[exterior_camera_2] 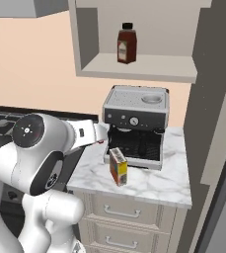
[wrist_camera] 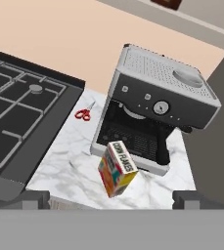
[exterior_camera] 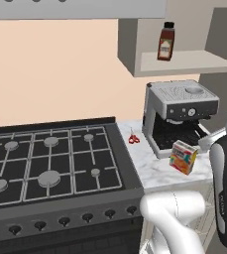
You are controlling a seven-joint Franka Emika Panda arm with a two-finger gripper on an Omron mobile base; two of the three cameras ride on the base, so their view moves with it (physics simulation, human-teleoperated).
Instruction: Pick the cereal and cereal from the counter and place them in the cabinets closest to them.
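Observation:
A narrow cereal box point(exterior_camera: 183, 157) point(exterior_camera_2: 118, 166) point(wrist_camera: 117, 168), yellow with orange and green print, stands on the white marble counter point(exterior_camera: 152, 173) point(exterior_camera_2: 154, 185) point(wrist_camera: 67, 163) just in front of the coffee machine. My gripper point(wrist_camera: 111, 199) hovers above and in front of the box, clear of it. It is open, its two dark fingertips point(wrist_camera: 33, 197) set wide apart with nothing between them. Above the counter a wall cabinet point(exterior_camera: 184, 63) point(exterior_camera_2: 139, 69) stands open, its plain shelf showing.
A grey coffee machine point(exterior_camera: 179, 111) point(exterior_camera_2: 136, 121) point(wrist_camera: 157, 110) fills the back of the counter. A brown bottle point(exterior_camera: 166, 42) point(exterior_camera_2: 127, 44) stands on the cabinet shelf. Small red scissors point(exterior_camera: 133, 138) point(wrist_camera: 84, 114) lie near the black gas hob point(exterior_camera: 50, 158) point(wrist_camera: 15, 122). Drawers point(exterior_camera_2: 124, 212) sit below.

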